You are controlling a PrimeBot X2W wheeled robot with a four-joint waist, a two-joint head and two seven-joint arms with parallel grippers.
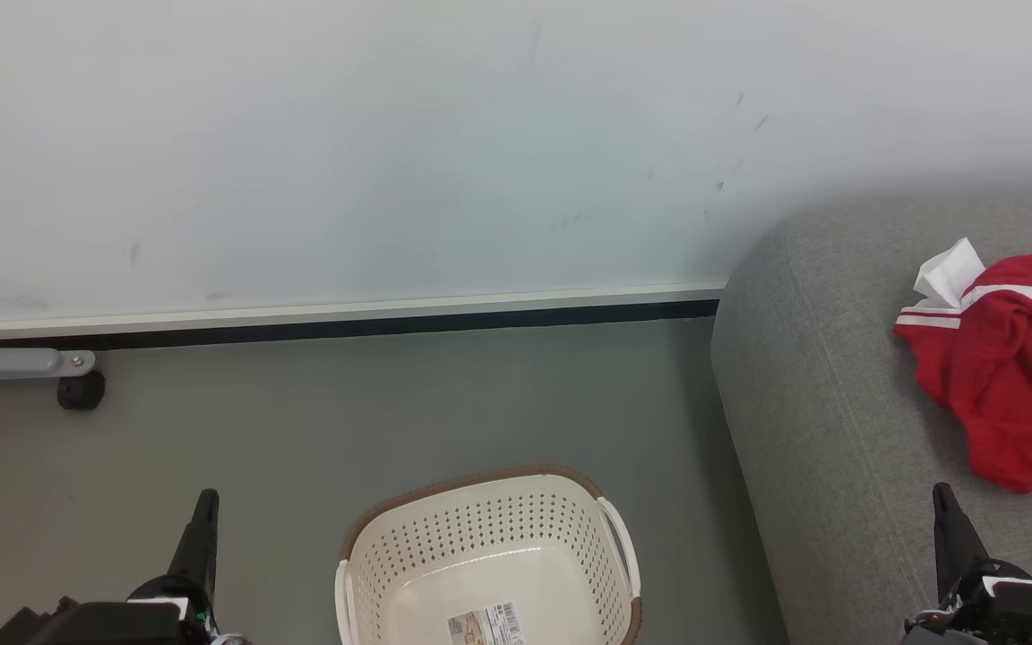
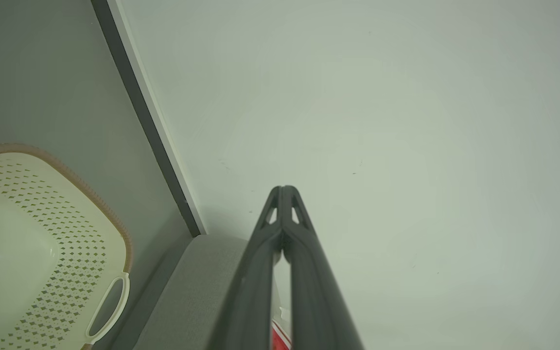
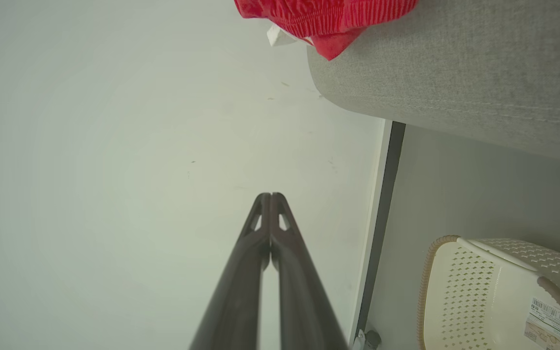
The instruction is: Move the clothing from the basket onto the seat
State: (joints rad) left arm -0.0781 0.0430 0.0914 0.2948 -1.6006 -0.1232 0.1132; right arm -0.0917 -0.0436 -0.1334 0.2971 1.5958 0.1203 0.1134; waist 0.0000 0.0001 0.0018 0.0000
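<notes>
Red clothing [image 1: 1013, 376] with white stripe trim lies crumpled on the grey seat [image 1: 829, 403] at the right; the right wrist view shows the clothing [image 3: 328, 17] on the seat [image 3: 455, 82] near its top edge. The cream basket [image 1: 489, 560] with a brown rim stands on the floor at bottom centre; inside I see a bare bottom with a label. The basket [image 2: 42, 248] also lies at the left of the left wrist view. My left gripper [image 1: 205, 502] is shut at the lower left, holding nothing. My right gripper [image 1: 943, 497] is shut over the seat's front, below the clothing.
A pale wall with a white and black skirting [image 1: 337, 318] runs behind the grey floor. A grey metal leg with a black caster [image 1: 80, 391] stands at the far left. Open floor lies between the basket and the wall.
</notes>
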